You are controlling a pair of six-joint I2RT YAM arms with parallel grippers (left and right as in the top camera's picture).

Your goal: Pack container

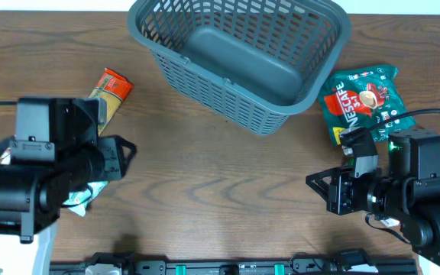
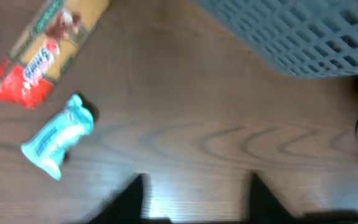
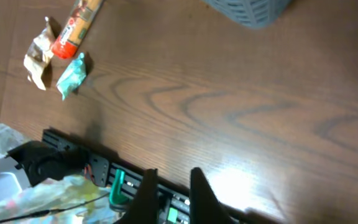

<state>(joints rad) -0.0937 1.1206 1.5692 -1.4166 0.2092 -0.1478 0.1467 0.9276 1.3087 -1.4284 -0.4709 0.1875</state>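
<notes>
Wood-grain tabletop (image 1: 205,176) carries the container (image 1: 239,59) at the far centre, its base bare, so packing is judged not yet begun. At the near edge the left hand (image 2: 194,193) has its fingers spread wide and the right hand (image 3: 169,193) shows a narrower gap, neither holding anything. A light-blue packet (image 2: 58,135) and a long orange packet (image 2: 39,59) lie near the left hand; a green coffee pouch (image 1: 361,99) lies just beside the container's right side. The next move likely calls for descending on one packet and closing on it

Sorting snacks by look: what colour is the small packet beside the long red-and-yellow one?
Small packet: light turquoise, best in left wrist view.
</notes>
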